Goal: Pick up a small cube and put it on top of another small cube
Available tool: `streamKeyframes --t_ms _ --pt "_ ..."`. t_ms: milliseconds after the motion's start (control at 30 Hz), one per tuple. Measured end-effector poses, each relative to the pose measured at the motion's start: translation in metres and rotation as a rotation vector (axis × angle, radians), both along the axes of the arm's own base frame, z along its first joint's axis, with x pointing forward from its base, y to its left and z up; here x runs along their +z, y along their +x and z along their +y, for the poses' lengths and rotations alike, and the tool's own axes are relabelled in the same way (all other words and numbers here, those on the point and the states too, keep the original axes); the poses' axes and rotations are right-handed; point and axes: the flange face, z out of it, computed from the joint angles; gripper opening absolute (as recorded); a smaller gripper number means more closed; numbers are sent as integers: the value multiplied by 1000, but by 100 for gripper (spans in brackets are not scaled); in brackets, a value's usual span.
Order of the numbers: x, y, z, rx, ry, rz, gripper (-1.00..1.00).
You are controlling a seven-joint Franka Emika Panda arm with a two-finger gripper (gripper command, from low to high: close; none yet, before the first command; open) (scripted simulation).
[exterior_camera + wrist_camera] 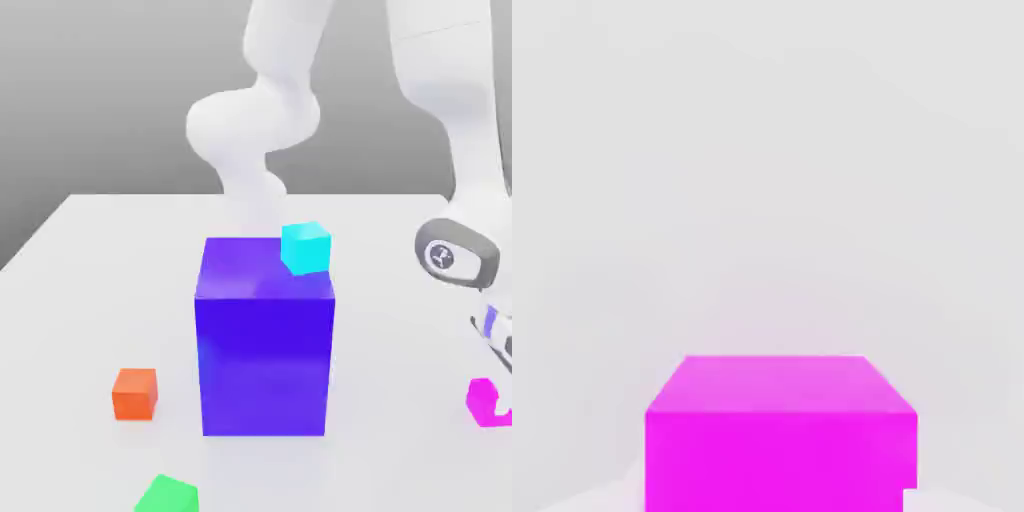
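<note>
The small cube (pixel 482 400) is bright magenta and sits on the white table at the exterior view's right edge. My gripper (pixel 503 396) is down at it, and one finger covers part of its right side. The jaws are shut on the small cube. In the hand view the small cube (pixel 782 440) is very close, with its top face and one side showing against the pale table. Other small cubes lie about: a cyan one (pixel 305 247), an orange one (pixel 134 393) and a green one (pixel 167 496).
A big blue-purple block (pixel 265 340) stands mid-table, and the cyan cube sits tilted at its top far right corner. The orange cube lies to the block's left, the green one at the front edge. The white arm (pixel 460 120) rises behind the block and comes down on the right.
</note>
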Motion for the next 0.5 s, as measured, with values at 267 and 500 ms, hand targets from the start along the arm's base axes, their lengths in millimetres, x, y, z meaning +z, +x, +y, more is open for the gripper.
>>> streamKeyframes --t_ms 267,500 --pt "41 105 -126 -168 -13 14 -100" --pt "62 167 -299 -343 -8 16 -100"
